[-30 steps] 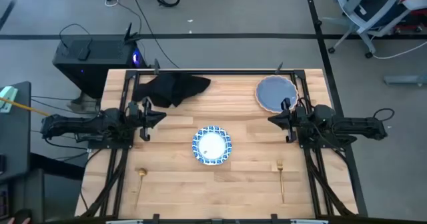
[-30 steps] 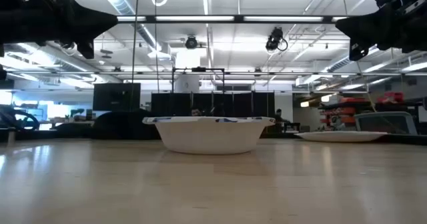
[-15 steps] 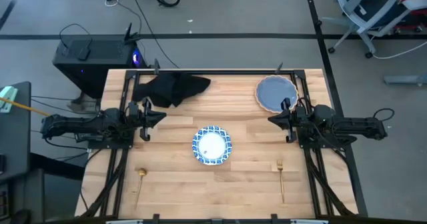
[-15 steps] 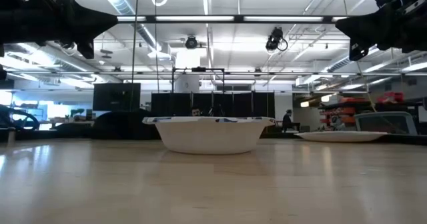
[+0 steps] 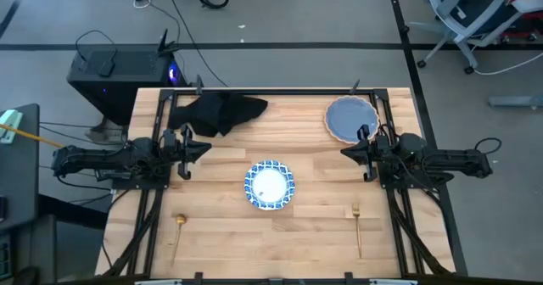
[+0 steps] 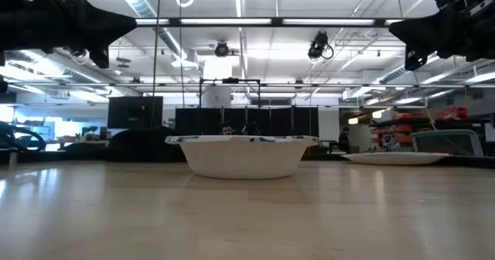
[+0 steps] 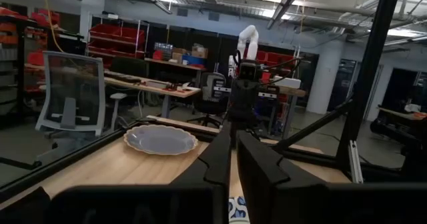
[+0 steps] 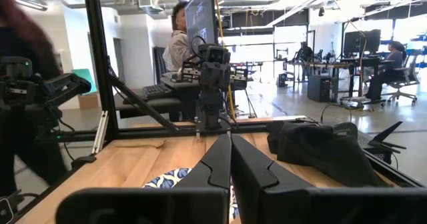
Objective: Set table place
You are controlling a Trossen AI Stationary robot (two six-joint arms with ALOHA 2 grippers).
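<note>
Grey floor (image 5: 297,13), office chair (image 5: 462,13), black computer tower (image 5: 119,69), ceiling strip lights (image 6: 255,22)

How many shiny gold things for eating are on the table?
2. The gold spoon lies near the table's front left, the gold fork near its front right; both lie apart from the patterned dish.

overhead camera looks straight down on the whole table (image 5: 314,226); low camera sits at tabletop level, close to the patterned dish (image 6: 244,155) at frame centre. each wrist camera faces across the table at the opposite arm, sharing that dish.
</note>
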